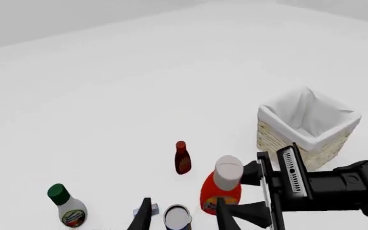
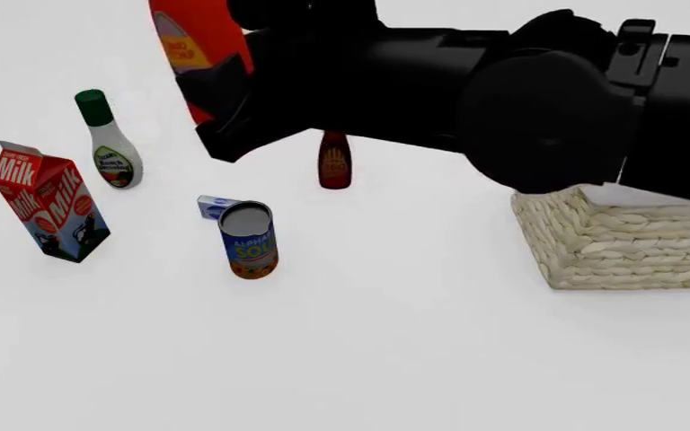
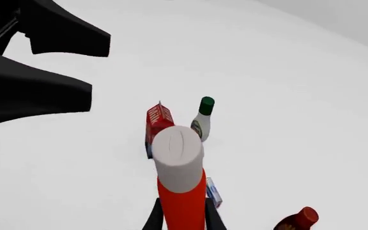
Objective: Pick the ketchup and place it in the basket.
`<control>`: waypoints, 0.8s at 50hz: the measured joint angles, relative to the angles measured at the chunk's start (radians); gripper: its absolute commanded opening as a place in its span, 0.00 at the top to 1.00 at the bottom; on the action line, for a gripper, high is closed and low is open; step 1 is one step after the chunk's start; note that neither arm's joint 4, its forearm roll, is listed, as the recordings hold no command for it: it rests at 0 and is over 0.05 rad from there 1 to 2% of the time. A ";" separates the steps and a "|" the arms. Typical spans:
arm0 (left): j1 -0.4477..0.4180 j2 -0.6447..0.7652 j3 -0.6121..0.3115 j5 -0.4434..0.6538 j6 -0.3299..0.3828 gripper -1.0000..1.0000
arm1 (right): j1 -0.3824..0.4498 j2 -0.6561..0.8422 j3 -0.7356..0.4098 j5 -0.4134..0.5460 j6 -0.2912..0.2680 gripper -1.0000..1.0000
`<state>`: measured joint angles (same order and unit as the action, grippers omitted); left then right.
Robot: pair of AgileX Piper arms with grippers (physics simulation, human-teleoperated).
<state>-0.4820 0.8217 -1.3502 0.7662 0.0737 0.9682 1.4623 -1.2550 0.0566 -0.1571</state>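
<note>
Right end effector point(image 3: 178, 215) clamped on the ketchup point(image 3: 181, 191), held aloft above the bench point(image 2: 381, 359) (white cap toward the wrist camera), well left of the basket point(image 2: 621, 242). Left end effector point(image 1: 184, 218) spread wide, holding nothing, hovering over the soup can point(image 1: 177, 216). Maroon bottle point(image 2: 335, 160) upright beyond.

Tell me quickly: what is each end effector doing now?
Left: open, holding nothing.
Right: closed on the ketchup.
</note>
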 measured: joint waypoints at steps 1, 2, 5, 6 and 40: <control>0.006 -0.004 0.003 -0.002 -0.001 0.00 | -0.003 -0.003 0.002 0.001 0.000 1.00; 0.013 -0.009 0.006 -0.004 -0.002 0.00 | -0.007 -0.007 0.003 0.002 0.001 1.00; 0.035 -0.026 0.018 -0.011 -0.004 0.00 | -0.022 -0.013 0.004 0.007 0.002 1.00; 0.042 -0.031 0.024 -0.014 -0.005 0.00 | -0.027 -0.015 0.004 0.009 0.002 1.00; 0.327 -0.235 0.378 -0.218 -0.057 0.00 | -0.273 -0.106 0.053 0.004 0.068 1.00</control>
<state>-0.1545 0.5871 -0.9724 0.5480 0.0167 0.6949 1.3561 -1.2018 0.0610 -0.0894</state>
